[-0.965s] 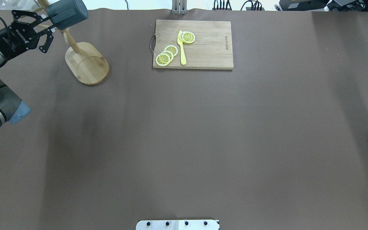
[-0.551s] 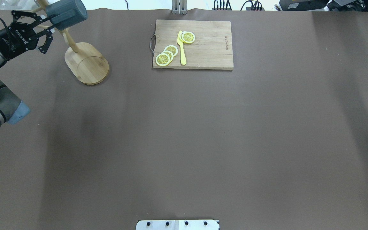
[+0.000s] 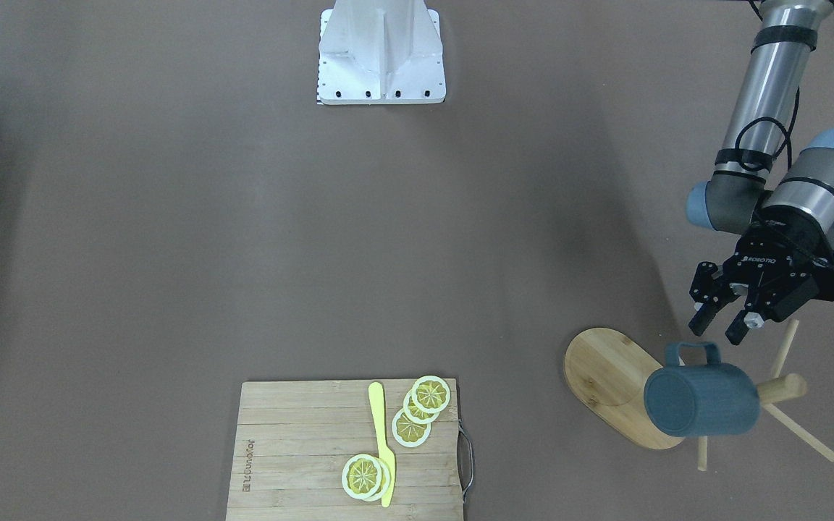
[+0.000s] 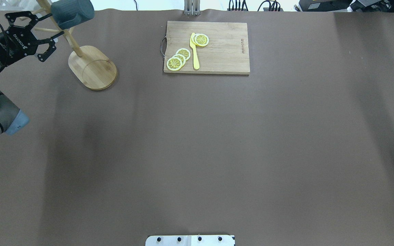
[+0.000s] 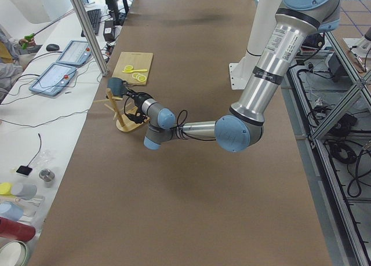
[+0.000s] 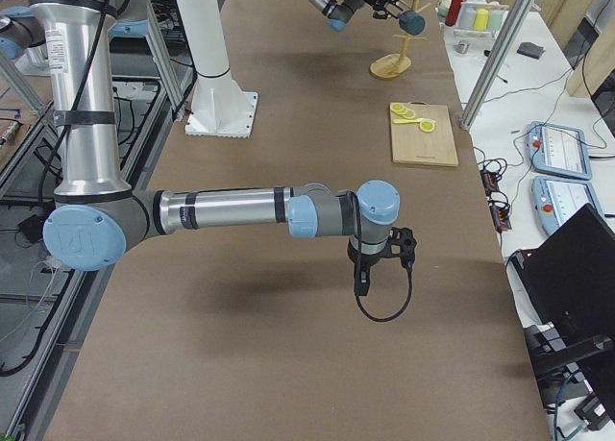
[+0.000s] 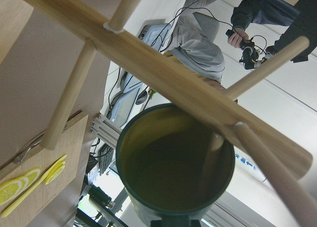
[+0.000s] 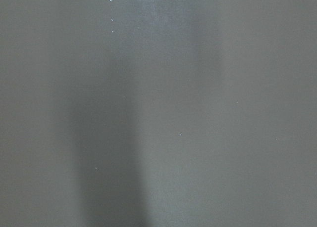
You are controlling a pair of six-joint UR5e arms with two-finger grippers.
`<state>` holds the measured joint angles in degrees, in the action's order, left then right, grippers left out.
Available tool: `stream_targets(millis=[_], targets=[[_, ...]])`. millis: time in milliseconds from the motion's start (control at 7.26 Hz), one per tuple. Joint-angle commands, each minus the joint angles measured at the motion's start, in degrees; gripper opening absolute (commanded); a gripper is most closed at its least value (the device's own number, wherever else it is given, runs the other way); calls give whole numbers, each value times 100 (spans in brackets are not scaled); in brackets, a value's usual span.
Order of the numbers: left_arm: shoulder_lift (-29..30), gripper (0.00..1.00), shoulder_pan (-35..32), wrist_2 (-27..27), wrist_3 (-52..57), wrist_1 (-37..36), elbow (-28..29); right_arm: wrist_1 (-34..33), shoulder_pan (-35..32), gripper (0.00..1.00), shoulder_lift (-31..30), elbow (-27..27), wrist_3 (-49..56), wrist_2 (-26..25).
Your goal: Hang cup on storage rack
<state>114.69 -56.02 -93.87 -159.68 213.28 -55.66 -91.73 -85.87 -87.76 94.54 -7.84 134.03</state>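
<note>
The dark teal cup hangs with its mouth over a peg of the bamboo storage rack, lying sideways above the oval base. In the overhead view the cup sits at the far left, over the rack. My left gripper is open and empty, just clear of the cup's handle; it also shows in the overhead view. The left wrist view looks into the cup's yellow interior behind the rack post. My right gripper hangs low over bare table; it is open.
A wooden cutting board with lemon slices and a yellow knife lies at the far middle of the table. The robot's base plate is at the near edge. The table's far edge is close to the rack.
My left gripper has opened slightly and stays by the cup. The cup stays hanging on the rack, which has shifted slightly.
</note>
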Motion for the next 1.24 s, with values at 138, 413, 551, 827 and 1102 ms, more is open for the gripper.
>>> stream_targets(millis=[138, 413, 551, 827, 1102], targets=[[-217, 75, -14, -18, 15, 3, -268, -134, 0, 100, -4, 135, 2, -9], [-761, 84, -40, -53, 461, 47, -855, -126, -18, 100, -4, 135, 2, -18], [-982, 86, -49, -96, 925, 64, -1076, -125, -18, 100, 4, 135, 2, -9], [-1124, 88, -328, -271, 1988, 30, -1175, -117, -18, 100, 5, 135, 11, -18], [-1212, 90, -646, -615, 3094, -93, -1175, -99, -9, 100, 5, 117, 11, -26]])
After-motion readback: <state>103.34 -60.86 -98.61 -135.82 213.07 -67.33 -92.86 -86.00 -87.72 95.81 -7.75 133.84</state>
